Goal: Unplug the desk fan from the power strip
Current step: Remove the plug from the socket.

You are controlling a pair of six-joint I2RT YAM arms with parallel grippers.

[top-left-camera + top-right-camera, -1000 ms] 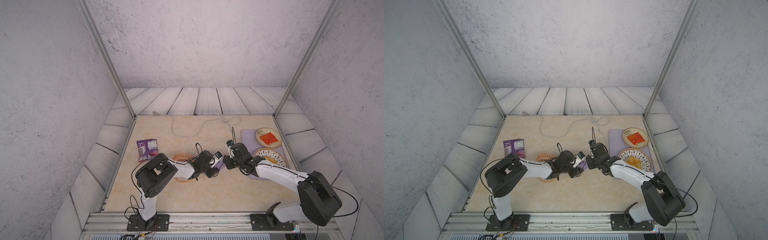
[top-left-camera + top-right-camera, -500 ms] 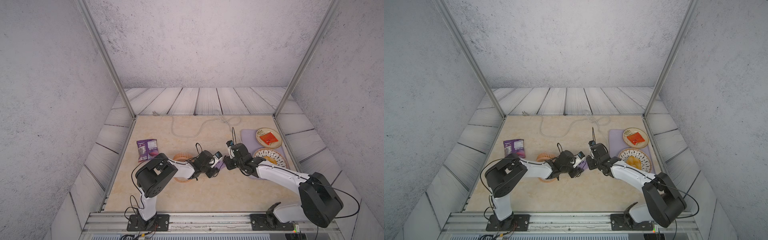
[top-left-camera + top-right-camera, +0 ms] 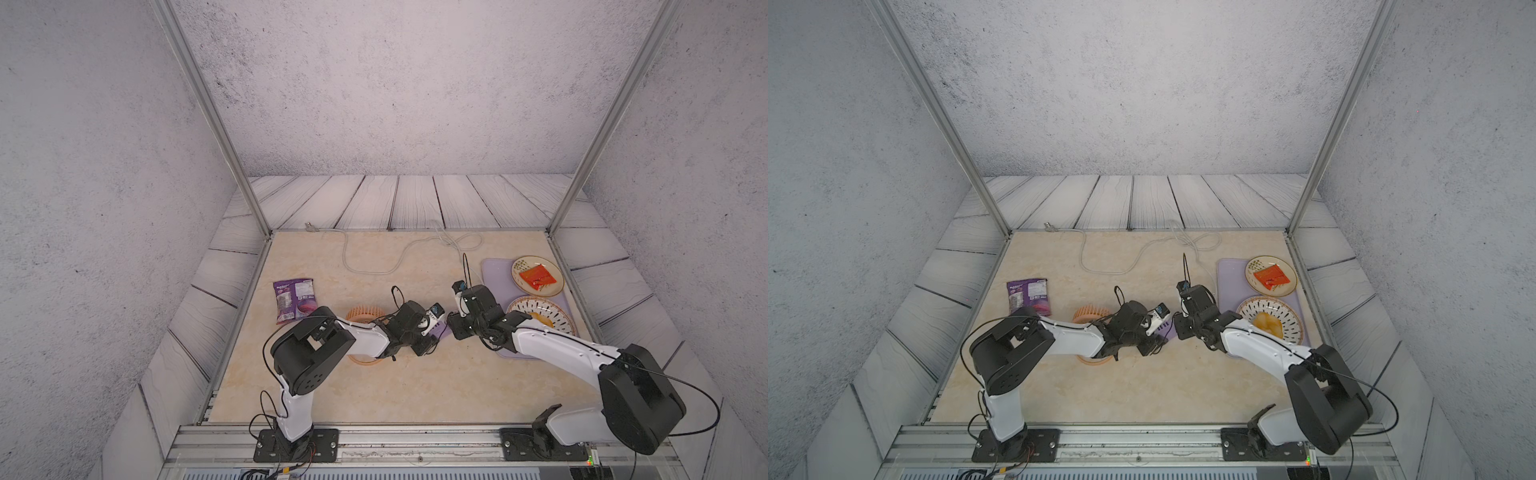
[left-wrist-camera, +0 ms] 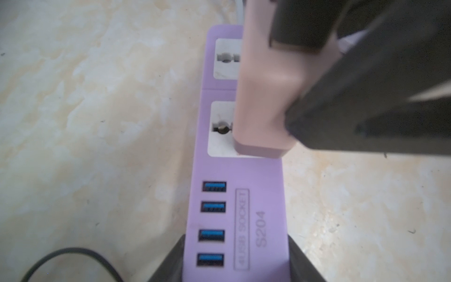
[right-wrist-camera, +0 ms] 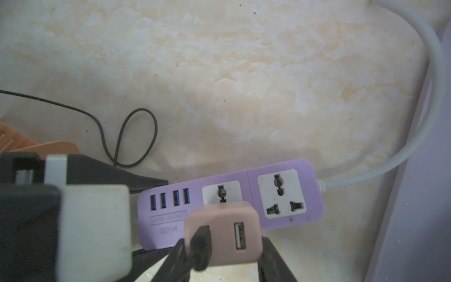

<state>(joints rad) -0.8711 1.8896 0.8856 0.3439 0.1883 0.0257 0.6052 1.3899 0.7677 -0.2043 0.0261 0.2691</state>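
Desk fan (image 3: 360, 316) sits toward the front of the beige marbled surface (image 3: 395, 395), mostly hidden under the left arm, with its thin black cord (image 5: 155, 131) curling into 1 loop beside it. Just past the fan, the left gripper (image 4: 235, 266) is clamped across the USB end of the power strip (image 4: 234, 171), with 1 finger on each long side by the 4 blue ports. Facing it, the right gripper (image 5: 224, 258) is closed on the pinkish-beige plug (image 5: 219, 219). The plug sits over whichever of the 2 white sockets is nearer the ports; whether its pins are in the socket cannot be told. Farther back on the left lies a purple snack packet (image 3: 293, 299). On the right, a lavender tray (image 3: 494, 274) carries a slatted dish (image 3: 519, 309) and, behind it, a plate (image 3: 517, 266) holding a red packet. The strip's thick grey cord (image 5: 436, 73) snakes away to the far edge.
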